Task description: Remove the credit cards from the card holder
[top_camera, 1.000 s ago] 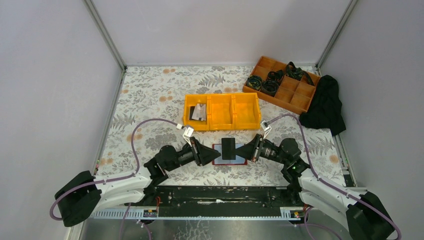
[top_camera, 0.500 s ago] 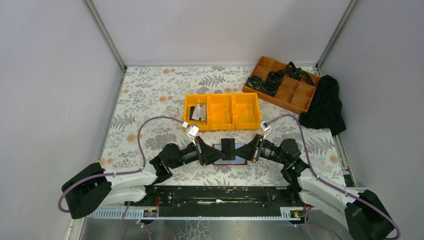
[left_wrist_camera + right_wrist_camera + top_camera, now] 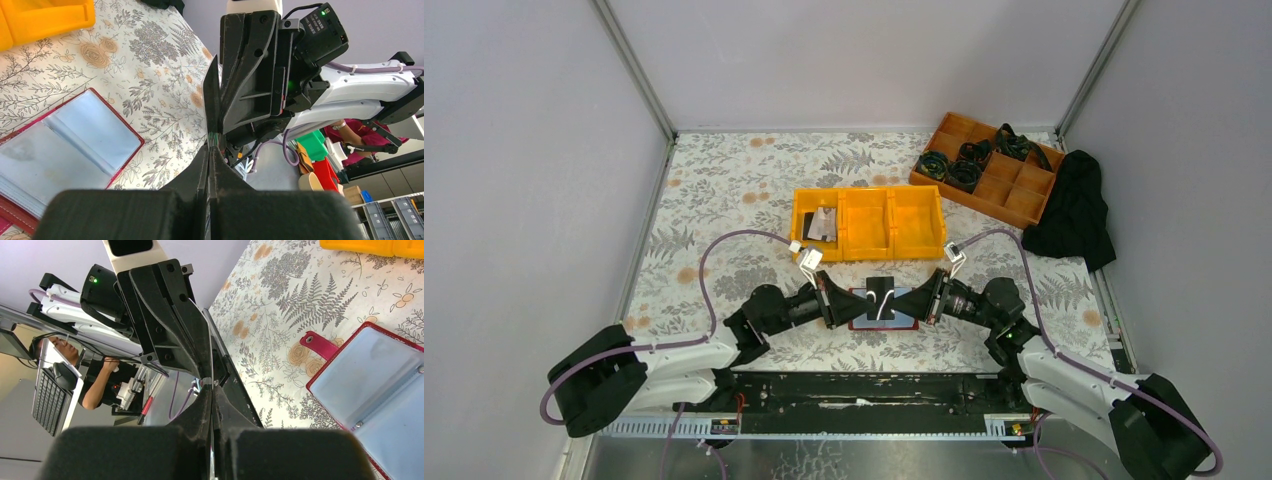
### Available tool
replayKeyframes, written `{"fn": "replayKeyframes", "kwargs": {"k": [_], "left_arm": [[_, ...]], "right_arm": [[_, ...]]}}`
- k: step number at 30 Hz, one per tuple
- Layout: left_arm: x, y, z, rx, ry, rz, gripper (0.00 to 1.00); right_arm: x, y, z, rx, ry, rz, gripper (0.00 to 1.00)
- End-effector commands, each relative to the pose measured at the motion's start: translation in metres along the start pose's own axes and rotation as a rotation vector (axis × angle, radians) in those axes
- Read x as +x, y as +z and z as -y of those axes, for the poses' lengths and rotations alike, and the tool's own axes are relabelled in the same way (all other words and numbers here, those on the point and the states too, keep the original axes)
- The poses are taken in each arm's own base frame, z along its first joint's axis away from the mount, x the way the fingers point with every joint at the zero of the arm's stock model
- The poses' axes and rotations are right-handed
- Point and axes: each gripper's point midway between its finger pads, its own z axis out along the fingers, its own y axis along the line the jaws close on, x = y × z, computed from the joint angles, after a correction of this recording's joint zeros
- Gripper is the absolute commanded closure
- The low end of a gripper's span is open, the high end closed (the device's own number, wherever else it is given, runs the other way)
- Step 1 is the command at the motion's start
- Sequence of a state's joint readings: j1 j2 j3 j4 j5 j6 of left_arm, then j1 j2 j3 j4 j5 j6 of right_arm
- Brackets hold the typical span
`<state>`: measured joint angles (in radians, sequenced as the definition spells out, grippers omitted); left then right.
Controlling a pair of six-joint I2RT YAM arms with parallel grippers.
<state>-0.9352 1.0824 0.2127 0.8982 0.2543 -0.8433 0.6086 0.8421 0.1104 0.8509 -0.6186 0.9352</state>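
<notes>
The red card holder (image 3: 884, 326) lies open on the table between the arms, its blue-grey sleeves showing in the left wrist view (image 3: 65, 145) and the right wrist view (image 3: 370, 385). A black credit card (image 3: 882, 298) hangs well above it, glinting. My left gripper (image 3: 861, 303) is shut on the card's left edge and my right gripper (image 3: 902, 300) on its right edge. Each wrist view shows the card edge-on (image 3: 211, 110) (image 3: 209, 350), running from that gripper's own pinched tips (image 3: 211, 147) (image 3: 210, 385) to the opposite gripper. Other credit cards (image 3: 822, 225) lie in the yellow bin.
The yellow three-compartment bin (image 3: 869, 222) stands just behind the holder. An orange divided tray (image 3: 989, 165) with black rings sits at the back right, beside a black cloth (image 3: 1074, 210). Side walls close in the table.
My left gripper moved right to the card's left edge and closed on it. The card now shows a bright glint. The right gripper kept its hold.
</notes>
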Motion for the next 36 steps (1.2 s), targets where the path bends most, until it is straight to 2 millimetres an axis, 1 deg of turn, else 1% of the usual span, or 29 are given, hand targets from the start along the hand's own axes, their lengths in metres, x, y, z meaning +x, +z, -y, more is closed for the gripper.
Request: {"fn": "replayKeyframes", "kwargs": {"k": [1,2,4,6,7,9,11,12,13,17,19,21,24,26,31,34,36], "left_arm": [[-0.018,0.004,0.018,0.057,0.053,0.051,1.00],[-0.017,0.004,0.012,0.021,0.052,0.047,1.00],[-0.020,0.005,0.000,-0.053,0.065,0.045,1.00],[-0.026,0.006,-0.015,-0.154,0.087,0.038,1.00],[-0.029,0.005,-0.023,-0.210,0.100,0.027,1.00],[-0.042,0.002,-0.039,-0.305,0.124,0.010,1.00],[-0.061,-0.002,-0.054,-0.380,0.128,0.002,1.00],[-0.070,-0.007,-0.065,-0.422,0.116,-0.001,1.00],[-0.083,-0.016,-0.082,-0.486,0.094,0.004,1.00],[-0.121,-0.042,-0.130,-0.682,0.055,0.007,1.00],[-0.137,-0.054,-0.146,-0.790,0.066,0.023,1.00],[-0.151,-0.058,-0.153,-0.836,0.080,0.034,1.00],[-0.164,-0.053,-0.162,-0.828,0.069,0.035,1.00],[-0.169,-0.051,-0.175,-0.858,0.068,0.017,1.00],[-0.172,-0.039,-0.202,-0.868,0.058,-0.050,1.00],[-0.175,-0.033,-0.214,-0.876,0.058,-0.074,1.00],[-0.174,-0.028,-0.221,-0.863,0.051,-0.092,1.00]], "right_arm": [[-0.004,0.002,-0.012,-0.051,-0.049,0.006,1.00],[-0.005,0.002,-0.013,-0.053,-0.058,0.012,0.96],[-0.010,0.001,-0.014,-0.049,-0.083,0.035,0.80],[-0.014,0.001,-0.010,-0.009,-0.102,0.050,0.66],[-0.016,0.000,-0.006,0.021,-0.112,0.059,0.63],[-0.020,-0.003,0.003,0.076,-0.124,0.084,0.62],[-0.022,-0.007,0.011,0.123,-0.128,0.113,0.63],[-0.022,-0.009,0.014,0.134,-0.128,0.122,0.63],[-0.021,-0.010,0.015,0.140,-0.128,0.127,0.63],[-0.017,-0.013,0.024,0.165,-0.119,0.127,0.64],[-0.015,-0.014,0.026,0.171,-0.116,0.123,0.64],[-0.013,-0.014,0.029,0.178,-0.118,0.124,0.64],[-0.011,-0.015,0.034,0.188,-0.116,0.120,0.64],[-0.008,-0.016,0.036,0.191,-0.115,0.116,0.65],[-0.005,-0.019,0.041,0.207,-0.116,0.117,0.65],[-0.005,-0.022,0.044,0.224,-0.121,0.124,0.65],[-0.004,-0.023,0.047,0.239,-0.126,0.126,0.65]]}}
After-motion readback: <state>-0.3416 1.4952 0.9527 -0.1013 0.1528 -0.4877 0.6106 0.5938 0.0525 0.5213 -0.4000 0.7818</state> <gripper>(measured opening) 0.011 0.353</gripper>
